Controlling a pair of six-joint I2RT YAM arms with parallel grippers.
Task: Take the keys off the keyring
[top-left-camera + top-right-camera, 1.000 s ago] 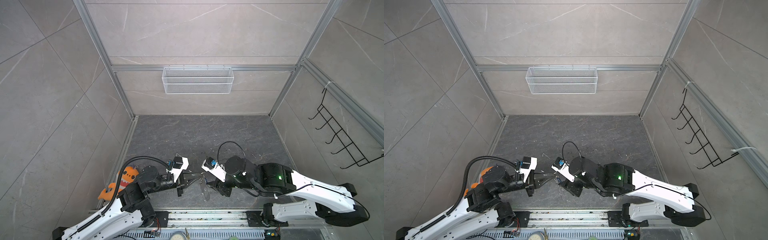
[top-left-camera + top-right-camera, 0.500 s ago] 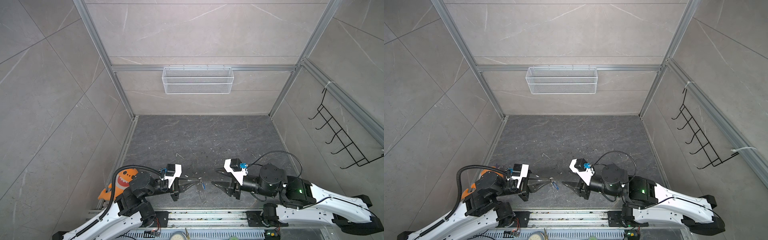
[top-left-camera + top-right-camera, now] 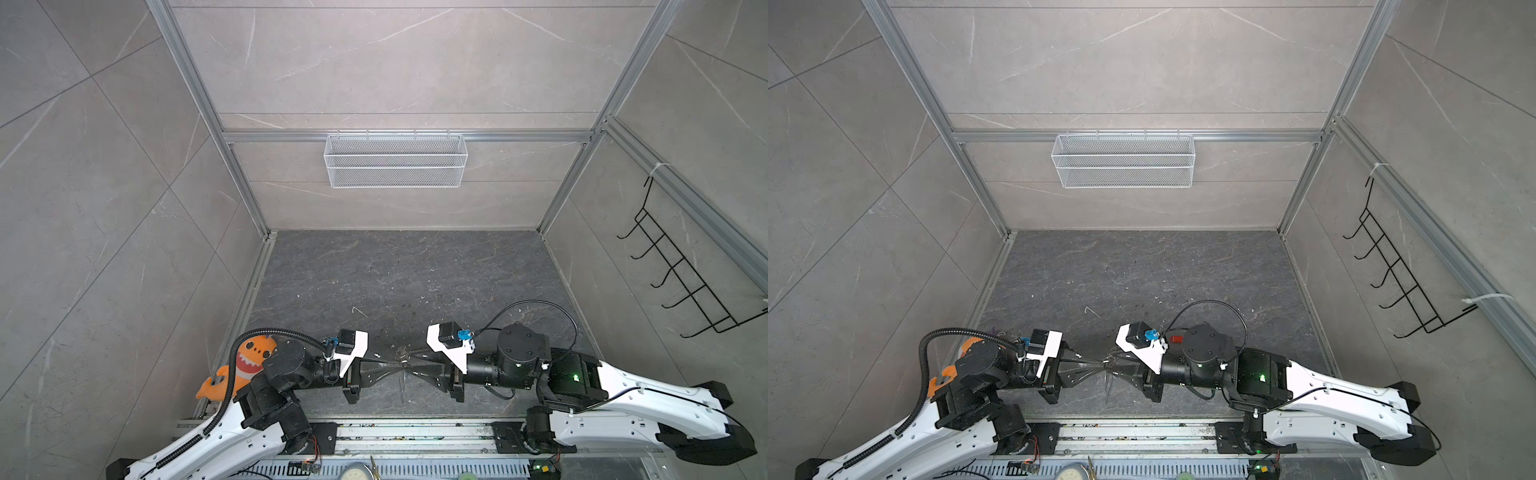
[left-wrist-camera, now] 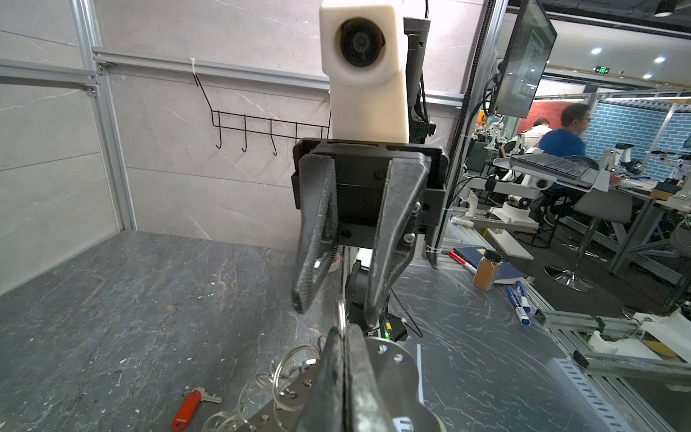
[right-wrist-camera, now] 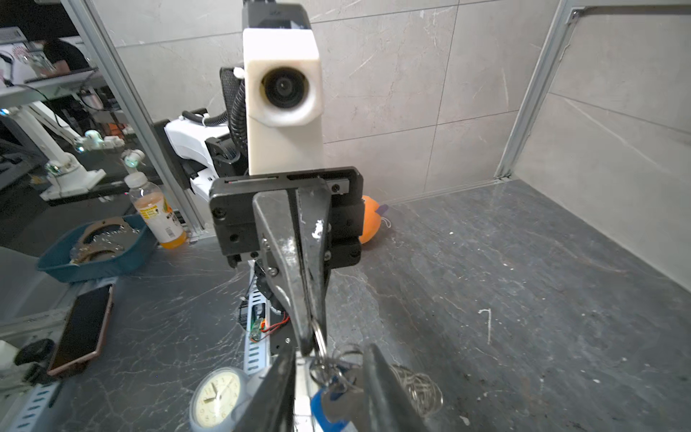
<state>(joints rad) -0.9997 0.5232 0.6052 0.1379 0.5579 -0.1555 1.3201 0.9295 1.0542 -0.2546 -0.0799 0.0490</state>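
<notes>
Your black left gripper is clamped on the thin silver metal ring. Your black right gripper has its jaws apart, straddling it.

In both top views the keyring between the pincers is too small for us to read. In the left wrist view the left pincer hides part of its rings. In the right wrist view the blue tag runs off the edge, partly behind a finger of the right pincer.
</notes>
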